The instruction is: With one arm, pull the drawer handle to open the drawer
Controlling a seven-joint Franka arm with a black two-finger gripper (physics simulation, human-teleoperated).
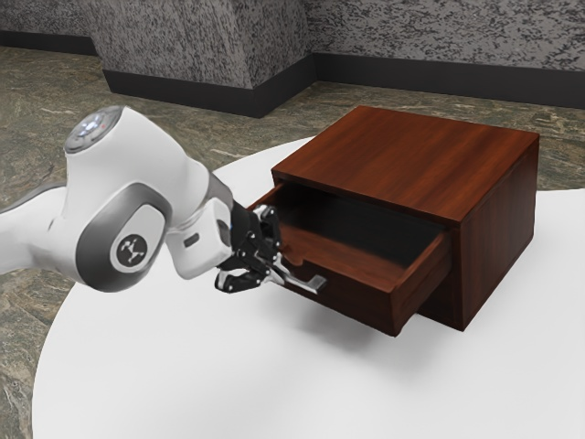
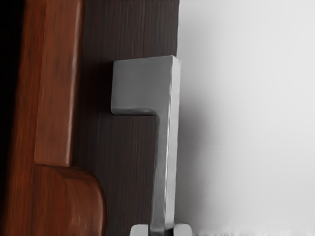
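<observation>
Our pincer (image 1: pixel 272 274) is clamped on the silver handle (image 1: pixel 309 283). The wrist view shows a pad on either side of the bar, and the grip seems to sit away from the bar's middle. The drawer (image 1: pixel 375 261) stands partly out of the dark wooden cabinet (image 1: pixel 430 155), which sits on the white worktop (image 1: pixel 183 384) toward the exterior view's right. The drawer front faces the exterior view's left and the near side, where our arm is. By our reckoning the pull is well under way, with some travel left.

To do this well, we should draw straight back along the drawer's own line, out of the cabinet mouth, not sideways or upward. Since we seem to hold the bar off-centre, a skewed pull would likely twist the drawer and make it bind. We want a firm grip, the wrist square to the drawer front, and a steady pace so the bar does not slip from the pads.
</observation>
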